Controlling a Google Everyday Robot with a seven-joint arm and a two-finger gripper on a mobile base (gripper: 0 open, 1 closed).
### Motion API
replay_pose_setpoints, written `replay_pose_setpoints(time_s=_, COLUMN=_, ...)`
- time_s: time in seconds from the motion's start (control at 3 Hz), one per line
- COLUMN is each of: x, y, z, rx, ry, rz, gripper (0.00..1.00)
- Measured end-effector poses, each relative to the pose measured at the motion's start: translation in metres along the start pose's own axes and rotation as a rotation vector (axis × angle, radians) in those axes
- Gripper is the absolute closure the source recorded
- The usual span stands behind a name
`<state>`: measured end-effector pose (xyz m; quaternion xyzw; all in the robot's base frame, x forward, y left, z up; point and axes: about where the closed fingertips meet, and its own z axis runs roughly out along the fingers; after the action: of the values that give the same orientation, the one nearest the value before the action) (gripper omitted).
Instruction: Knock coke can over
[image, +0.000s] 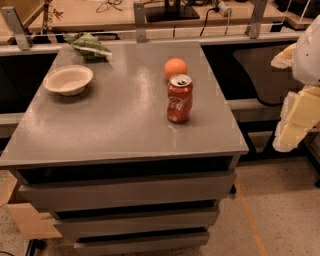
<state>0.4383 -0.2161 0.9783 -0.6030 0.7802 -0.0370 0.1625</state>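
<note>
The coke can (179, 98) is red with white script and a silver top with a pull tab. It stands upright on the grey cabinet top (120, 115), right of centre. A round orange fruit (175, 68) sits just behind it. My gripper (294, 122) is a pale cream shape at the right edge of the view, beyond the cabinet's right side. It hangs well to the right of the can, higher than the can's top, and touches nothing.
A white bowl (68, 79) sits at the left rear of the top. A green chip bag (89, 46) lies at the back edge. The cabinet has drawers (125, 190) below. A desk with cables runs behind. Speckled floor (280, 210) lies to the right.
</note>
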Motion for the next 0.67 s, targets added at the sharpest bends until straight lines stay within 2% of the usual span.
replay_pose_setpoints(time_s=0.33, x=-0.001, y=-0.001, z=0.000, rx=0.003, ry=-0.005, rz=0.001, gripper=0.00)
replay_pose_setpoints(time_s=0.67, x=-0.012, y=-0.021, z=0.027, rx=-0.011, ry=-0.086, rz=0.018, gripper=0.00)
